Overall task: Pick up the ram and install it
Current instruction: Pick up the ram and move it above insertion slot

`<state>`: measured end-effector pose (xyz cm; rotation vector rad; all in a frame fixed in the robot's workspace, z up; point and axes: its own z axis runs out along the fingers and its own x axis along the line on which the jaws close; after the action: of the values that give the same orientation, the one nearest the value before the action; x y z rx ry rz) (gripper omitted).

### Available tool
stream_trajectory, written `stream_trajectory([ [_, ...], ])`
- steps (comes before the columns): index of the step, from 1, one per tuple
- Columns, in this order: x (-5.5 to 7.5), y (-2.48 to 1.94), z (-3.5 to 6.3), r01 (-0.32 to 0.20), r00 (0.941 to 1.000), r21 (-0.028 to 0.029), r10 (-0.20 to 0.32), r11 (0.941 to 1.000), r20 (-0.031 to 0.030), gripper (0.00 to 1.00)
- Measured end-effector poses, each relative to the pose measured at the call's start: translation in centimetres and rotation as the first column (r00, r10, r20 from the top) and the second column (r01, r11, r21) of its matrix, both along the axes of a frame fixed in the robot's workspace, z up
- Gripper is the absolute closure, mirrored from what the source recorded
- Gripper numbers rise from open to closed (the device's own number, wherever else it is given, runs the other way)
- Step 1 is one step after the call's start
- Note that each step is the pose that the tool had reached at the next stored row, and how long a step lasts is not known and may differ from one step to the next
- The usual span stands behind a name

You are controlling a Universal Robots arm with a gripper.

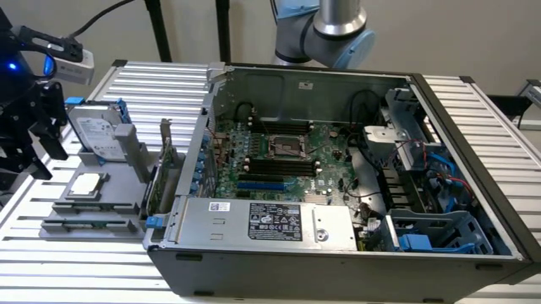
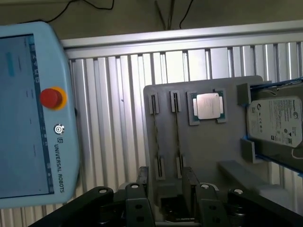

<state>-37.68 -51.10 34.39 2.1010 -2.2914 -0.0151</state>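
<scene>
Two thin ram sticks stand on edge in the slots of a grey holder tray (image 2: 203, 151), one ram stick (image 2: 176, 137) beside the other (image 2: 155, 137). In the exterior view the ram (image 1: 95, 206) lies at the near end of the tray (image 1: 110, 190), at the exterior view's left of the open computer case (image 1: 338, 253). My gripper (image 2: 165, 201) hangs above the tray's edge near the sticks, open, with nothing between its fingers. In the exterior view the gripper (image 1: 40, 155) is at the far left, above the table. Black memory slots (image 1: 279, 166) show on the motherboard.
On the tray also sit a processor chip (image 2: 207, 106) and a silver hard drive in a blue frame (image 2: 277, 120). A green expansion card (image 1: 165, 164) stands between tray and case. A light-blue teach pendant (image 2: 33, 118) lies on the slatted table (image 2: 118, 94).
</scene>
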Motion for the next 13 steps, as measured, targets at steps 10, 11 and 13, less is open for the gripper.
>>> stream_trajectory([
  [10, 0.2, -1.15, -1.82, -0.005, 1.0, 0.0001, 0.005, 1.0, 0.0001, 0.58],
  [11, 0.2, -1.25, -2.01, -0.006, 1.0, 0.0002, 0.006, 1.0, 0.0002, 0.58],
  [13, 0.3, -1.4, -2.37, -0.007, 1.0, 0.0002, 0.007, 1.0, 0.0002, 0.58],
])
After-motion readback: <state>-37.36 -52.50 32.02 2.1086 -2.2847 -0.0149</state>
